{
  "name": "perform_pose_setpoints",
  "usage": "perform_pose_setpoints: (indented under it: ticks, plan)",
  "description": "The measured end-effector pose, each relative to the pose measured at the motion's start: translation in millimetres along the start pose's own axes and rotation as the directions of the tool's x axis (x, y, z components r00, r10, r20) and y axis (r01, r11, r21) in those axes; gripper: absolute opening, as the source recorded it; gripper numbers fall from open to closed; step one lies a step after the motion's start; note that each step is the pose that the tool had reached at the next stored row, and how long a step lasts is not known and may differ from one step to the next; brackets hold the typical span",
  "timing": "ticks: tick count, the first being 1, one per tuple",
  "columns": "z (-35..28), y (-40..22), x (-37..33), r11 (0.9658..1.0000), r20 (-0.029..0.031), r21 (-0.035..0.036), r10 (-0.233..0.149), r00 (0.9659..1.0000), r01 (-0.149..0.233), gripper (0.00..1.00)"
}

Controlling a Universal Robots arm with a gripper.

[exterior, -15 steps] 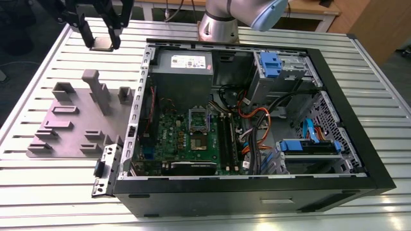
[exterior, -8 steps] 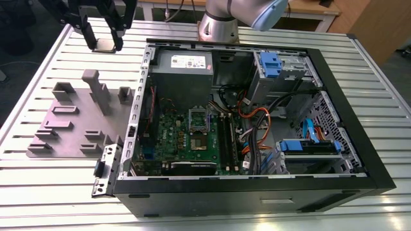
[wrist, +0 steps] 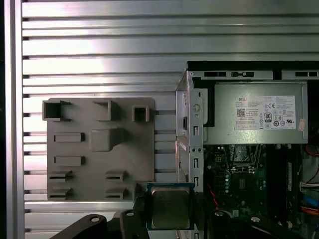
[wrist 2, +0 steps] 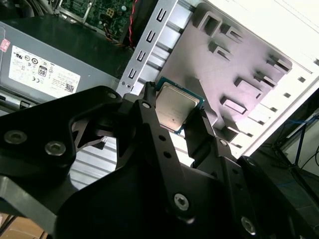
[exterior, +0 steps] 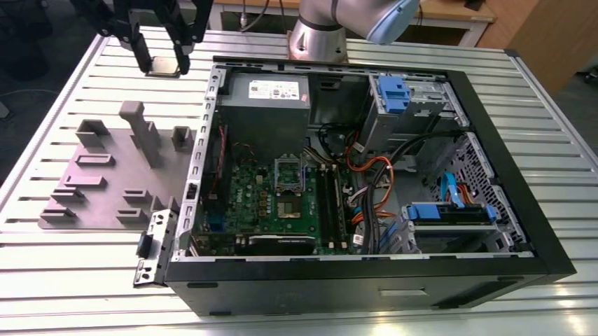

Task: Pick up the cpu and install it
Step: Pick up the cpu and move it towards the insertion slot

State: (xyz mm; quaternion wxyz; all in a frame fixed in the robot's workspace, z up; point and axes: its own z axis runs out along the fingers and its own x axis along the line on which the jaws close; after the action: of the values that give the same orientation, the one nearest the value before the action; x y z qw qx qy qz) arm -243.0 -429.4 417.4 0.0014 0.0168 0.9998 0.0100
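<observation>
The cpu [exterior: 164,66] is a small square chip with a silver top, held in the air between the black fingers of my gripper [exterior: 164,64], which is shut on it. It hangs above the slatted table at the exterior view's upper left, just outside the open computer case [exterior: 486,133]. Both wrist views show the cpu [wrist 2: 175,107] [wrist: 170,207] clamped by its edges. The motherboard's socket [exterior: 288,183] with its raised silver frame lies inside the case, apart from the gripper.
A grey fixture plate [exterior: 117,175] with raised blocks lies on the table beside the case. Inside the case are a grey power supply box [exterior: 266,94], cables [exterior: 374,182] and blue drive brackets [exterior: 449,210]. The arm's base [exterior: 318,35] stands behind the case.
</observation>
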Motion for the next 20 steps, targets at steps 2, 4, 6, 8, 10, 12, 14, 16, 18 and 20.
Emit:
perform_pose_setpoints:
  ticks: [2, 4, 6, 8, 10, 12, 14, 16, 18, 20]
  plan:
    - [0.0, 0.0, -0.4, 1.0000, 0.0000, 0.0000, 0.000, 1.0000, 0.000, 0.47]
    - [0.0, 0.0, -0.4, 1.0000, 0.0000, 0.0000, 0.000, 1.0000, 0.000, 0.47]
    - [0.0, 0.0, -0.5, 1.0000, 0.0000, -0.0001, 0.000, 1.0000, 0.000, 0.47]
    - [0.0, 0.0, -0.6, 1.0000, 0.0000, 0.0000, 0.000, 1.0000, 0.000, 0.47]
    - [0.0, 0.0, -0.6, 1.0000, 0.0000, 0.0000, 0.000, 1.0000, 0.000, 0.47]
    - [0.0, 0.0, -1.0, 1.0000, 0.0000, 0.0000, 0.000, 1.0000, 0.000, 0.47]
    - [0.0, 0.1, -2.5, 1.0000, 0.0000, 0.0000, 0.000, 1.0000, 0.000, 0.47]
    - [0.0, 0.2, -5.0, 1.0000, 0.0000, 0.0000, 0.000, 1.0000, 0.000, 0.47]
    - [0.0, 0.3, -8.0, 1.0000, 0.0000, 0.0000, 0.000, 1.0000, 0.000, 0.47]
    - [0.1, 0.4, -11.0, 1.0000, 0.0000, 0.0000, 0.000, 1.0000, 0.000, 0.47]
